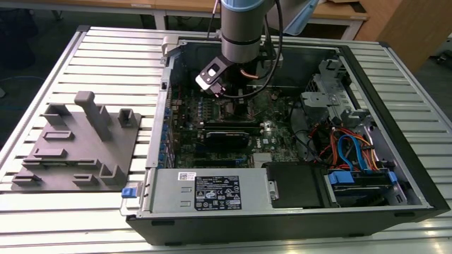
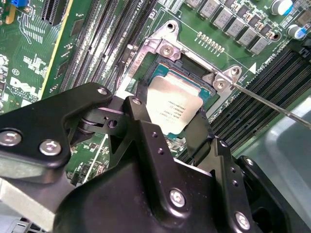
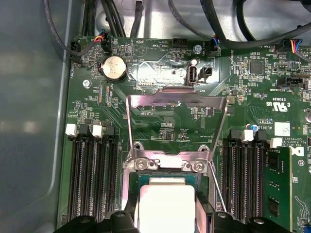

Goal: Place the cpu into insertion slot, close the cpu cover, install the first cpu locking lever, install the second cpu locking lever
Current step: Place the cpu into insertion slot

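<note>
While the black two-fingered gripper clasps the small silver-grey square cpu over the silver-rimmed insertion slot, with the thin silver cpu cover upright, placement looks underway and seems to call for level, square seating.

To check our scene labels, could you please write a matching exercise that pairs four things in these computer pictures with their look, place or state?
Things:
1. cpu
2. cpu cover
3. coin battery
4. grey fixture plate

Descriptions:
A. outside the computer case, at the exterior view's left
B. round and silver
C. square, with a dull silver top
D. swung open

Pairs: 1-C, 2-D, 3-B, 4-A
</note>
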You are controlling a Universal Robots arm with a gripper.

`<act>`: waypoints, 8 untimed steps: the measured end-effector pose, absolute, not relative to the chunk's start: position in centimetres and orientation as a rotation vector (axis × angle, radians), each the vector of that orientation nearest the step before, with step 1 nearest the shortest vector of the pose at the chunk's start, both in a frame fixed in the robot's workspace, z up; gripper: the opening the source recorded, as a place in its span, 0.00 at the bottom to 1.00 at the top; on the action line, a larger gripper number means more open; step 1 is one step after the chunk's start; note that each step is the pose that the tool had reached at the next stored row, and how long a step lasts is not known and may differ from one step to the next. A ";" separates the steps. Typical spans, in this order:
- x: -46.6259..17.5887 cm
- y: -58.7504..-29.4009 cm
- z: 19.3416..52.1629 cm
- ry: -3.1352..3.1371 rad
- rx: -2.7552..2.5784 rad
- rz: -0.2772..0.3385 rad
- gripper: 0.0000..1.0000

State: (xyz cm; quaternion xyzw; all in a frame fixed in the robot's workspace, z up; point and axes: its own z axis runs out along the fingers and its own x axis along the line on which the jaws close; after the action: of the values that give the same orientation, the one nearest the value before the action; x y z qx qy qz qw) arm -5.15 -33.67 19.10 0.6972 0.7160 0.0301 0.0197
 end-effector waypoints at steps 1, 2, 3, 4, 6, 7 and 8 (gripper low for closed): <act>-5.1 -33.7 19.2 2.222 2.163 0.095 0.54; -5.1 -33.7 19.3 2.222 2.164 0.094 0.54; -5.2 -33.7 19.4 2.222 2.164 0.093 0.54; -5.2 -33.7 19.5 2.221 2.165 0.093 0.54; -5.2 -33.7 19.5 2.218 2.169 0.093 0.54; -5.2 -33.7 19.5 2.215 2.173 0.092 0.54; -5.2 -33.7 19.5 2.213 2.175 0.091 0.54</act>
State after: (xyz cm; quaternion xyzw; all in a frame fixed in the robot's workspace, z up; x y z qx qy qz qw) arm -5.16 -33.71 19.50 0.7005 0.7128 0.0294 0.0187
